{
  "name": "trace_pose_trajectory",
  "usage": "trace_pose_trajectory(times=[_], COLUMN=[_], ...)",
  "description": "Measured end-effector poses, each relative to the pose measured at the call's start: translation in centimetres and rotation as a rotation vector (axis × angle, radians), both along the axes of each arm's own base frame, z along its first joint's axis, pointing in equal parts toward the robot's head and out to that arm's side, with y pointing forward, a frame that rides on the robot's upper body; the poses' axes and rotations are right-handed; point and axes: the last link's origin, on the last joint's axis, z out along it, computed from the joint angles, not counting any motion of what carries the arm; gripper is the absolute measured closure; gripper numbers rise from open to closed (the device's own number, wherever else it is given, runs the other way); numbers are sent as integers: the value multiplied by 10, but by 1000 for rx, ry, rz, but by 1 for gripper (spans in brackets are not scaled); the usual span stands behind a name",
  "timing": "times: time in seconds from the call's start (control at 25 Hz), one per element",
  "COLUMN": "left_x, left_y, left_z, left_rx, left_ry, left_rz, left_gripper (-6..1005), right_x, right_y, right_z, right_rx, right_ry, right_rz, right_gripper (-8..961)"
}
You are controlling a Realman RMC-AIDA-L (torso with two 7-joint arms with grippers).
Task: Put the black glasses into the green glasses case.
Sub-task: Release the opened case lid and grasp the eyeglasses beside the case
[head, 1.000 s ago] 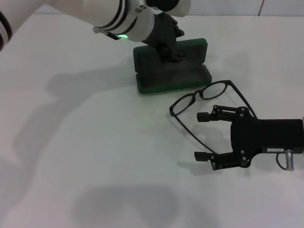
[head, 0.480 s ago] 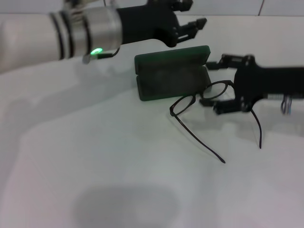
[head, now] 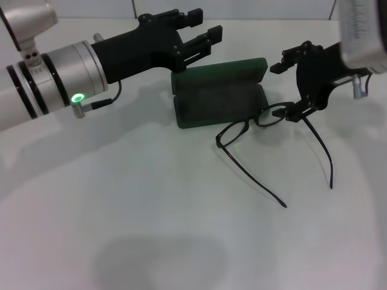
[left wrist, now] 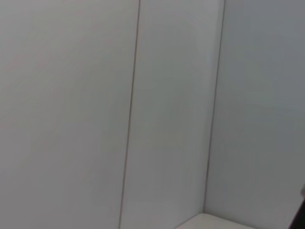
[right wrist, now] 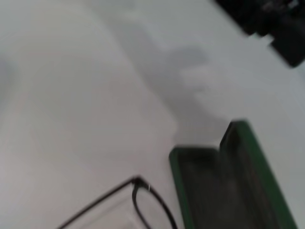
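Observation:
The green glasses case (head: 217,96) lies open at the table's back middle, its lid standing up behind the dark lining. The black glasses (head: 261,121) rest on the table just in front of its right end, temples spread toward me. My right gripper (head: 289,88) is open and hovers by the glasses' right lens, its lower finger (head: 295,113) close to the frame. Above the case's left end hangs my left gripper (head: 202,27), open and holding nothing. The right wrist view shows the case (right wrist: 224,186) and part of the glasses (right wrist: 143,200); the left wrist view shows only wall.
The white table (head: 151,199) stretches in front and to the left of the case. My left forearm (head: 54,84) reaches in over the table's back left. A pale wall (left wrist: 143,95) stands behind the table.
My left gripper has lifted off the case lid and drawn back to the left. The right gripper has moved from the front right up to the glasses' right end. The glasses have stayed put.

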Motion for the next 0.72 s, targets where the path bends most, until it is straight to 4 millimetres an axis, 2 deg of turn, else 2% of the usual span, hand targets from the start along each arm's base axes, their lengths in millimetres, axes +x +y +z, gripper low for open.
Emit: trace_pose_trajectory(times=[0.28,0.52,0.64,0.72], left_x=[3,3,3,4], left_y=[3,3,3,3], left_z=[-5,-7,-7,-8], left_rx=[-23,-30,-31,-33], left_ry=[-6,-4,-4,-4], left_rz=[-14,-14,-16,-17], left_gripper=[486,488,488,487], right_x=[-17,-19,-17,-15], right_y=[3,1,3,3], right_z=[-20,-35,-42,-47], right_rx=[-50,-80,-66,-61], right_ry=[-131,-183,-198,-205], right_rz=[20,46,63,68], right_gripper=[130,131,331,334])
